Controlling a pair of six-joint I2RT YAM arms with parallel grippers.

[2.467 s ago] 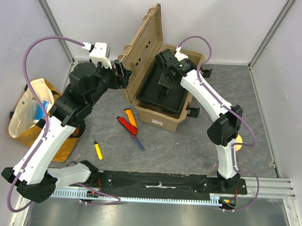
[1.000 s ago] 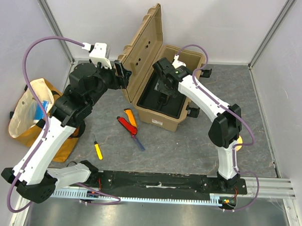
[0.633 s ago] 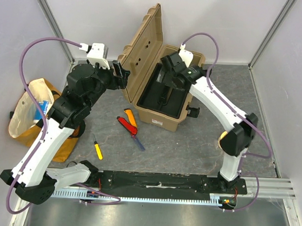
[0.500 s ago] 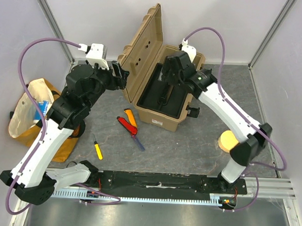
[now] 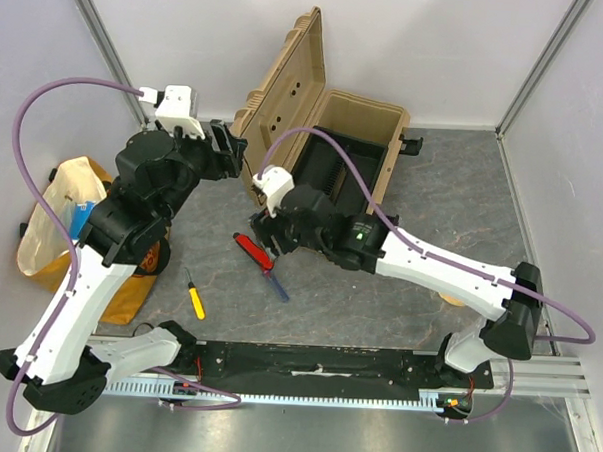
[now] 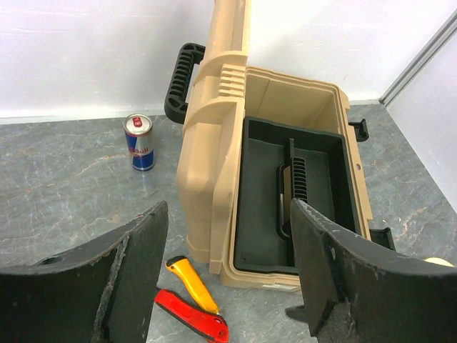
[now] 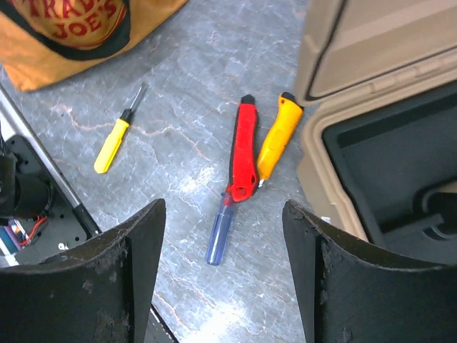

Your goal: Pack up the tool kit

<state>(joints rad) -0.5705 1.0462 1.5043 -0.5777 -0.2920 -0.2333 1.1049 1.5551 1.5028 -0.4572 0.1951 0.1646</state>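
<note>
Toolbox (image 5: 366,114): sitting open.
Right end effector (image 7: 223,213): released, having left the toolbox, now hovering over red knife (image 7: 243,153), toolbox's 7 o'clock.
Left end effector (image 6: 228,207): released, empty.

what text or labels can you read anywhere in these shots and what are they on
"TRAD" with its top cut by the frame edge, and "JOE'S" below it: printed on the yellow-orange cloth bag, right wrist view.
Print on the blue and silver can: too small to read.
Tan toolbox: no text can be made out.
</note>
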